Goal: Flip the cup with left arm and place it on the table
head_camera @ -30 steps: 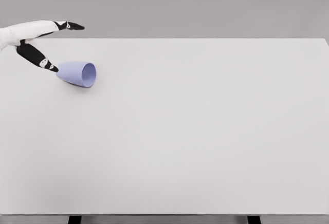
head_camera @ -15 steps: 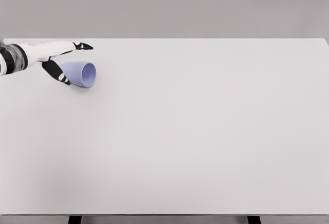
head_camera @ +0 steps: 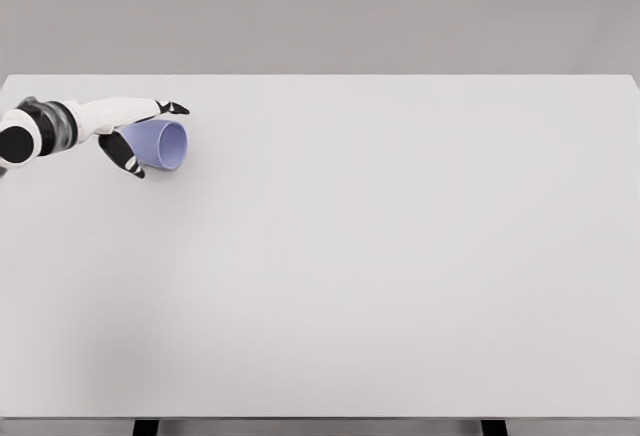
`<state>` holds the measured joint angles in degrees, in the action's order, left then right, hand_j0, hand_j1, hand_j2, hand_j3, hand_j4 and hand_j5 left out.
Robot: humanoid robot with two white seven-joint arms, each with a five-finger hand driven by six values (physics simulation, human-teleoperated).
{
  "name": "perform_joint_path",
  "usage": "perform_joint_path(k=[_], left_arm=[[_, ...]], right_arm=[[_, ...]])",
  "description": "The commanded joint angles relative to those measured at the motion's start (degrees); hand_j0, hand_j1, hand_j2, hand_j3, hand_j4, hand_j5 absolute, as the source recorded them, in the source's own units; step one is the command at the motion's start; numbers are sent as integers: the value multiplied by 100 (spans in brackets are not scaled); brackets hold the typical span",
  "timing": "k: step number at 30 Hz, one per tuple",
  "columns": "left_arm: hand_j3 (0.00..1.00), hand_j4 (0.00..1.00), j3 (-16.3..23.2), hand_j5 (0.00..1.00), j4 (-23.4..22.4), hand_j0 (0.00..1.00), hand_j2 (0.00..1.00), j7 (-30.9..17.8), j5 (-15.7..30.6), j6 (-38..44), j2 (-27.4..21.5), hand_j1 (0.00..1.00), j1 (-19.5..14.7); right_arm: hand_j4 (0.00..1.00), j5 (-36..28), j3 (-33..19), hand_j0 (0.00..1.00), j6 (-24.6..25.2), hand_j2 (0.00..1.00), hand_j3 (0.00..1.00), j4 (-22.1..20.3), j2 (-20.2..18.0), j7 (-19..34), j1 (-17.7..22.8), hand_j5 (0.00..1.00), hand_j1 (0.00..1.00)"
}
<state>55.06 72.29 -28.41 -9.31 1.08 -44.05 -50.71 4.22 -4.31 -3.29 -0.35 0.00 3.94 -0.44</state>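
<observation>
Where the desk (head_camera: 400, 256) nears its far left corner, a lilac cup (head_camera: 160, 144) lies sideways. The left hand (head_camera: 128, 128) brackets it, fingers spread above, thumb below.

A big white surface (head_camera: 400, 256) fills most of the picture, from the left edge to the right edge. Its top looks smooth and flat. Behind it, along the top of the picture, is a plain grey wall (head_camera: 400, 11). Two dark legs (head_camera: 146, 427) peek out at the bottom edge.
</observation>
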Motion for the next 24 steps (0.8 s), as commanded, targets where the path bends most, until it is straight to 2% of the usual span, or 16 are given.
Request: perform_joint_path(k=[1,10,13,20,24], left_arm=[[100,100,-4,100,-13,100,100,3,-1,-3,28,100,0],[100,100,5,100,-75,100,100,152,-194,33,143,100,35],[98,98,5,98,-250,98,98,178,-255,33,257,98,53],[88,88,119,88,-277,88,88,337,-343,41,266,88,62],[76,76,189,76,-286,76,76,337,-335,33,292,76,62]], right_arm=[[100,-1,0,100,-5,100,100,0,0,1,0,100,100],[100,-1,0,100,4,100,100,0,0,1,0,100,100],[100,-1,0,100,-5,100,100,0,0,-8,0,100,100],[100,-1,0,100,-5,100,100,0,0,1,0,100,100],[100,-1,0,100,4,100,100,0,0,1,0,100,100]])
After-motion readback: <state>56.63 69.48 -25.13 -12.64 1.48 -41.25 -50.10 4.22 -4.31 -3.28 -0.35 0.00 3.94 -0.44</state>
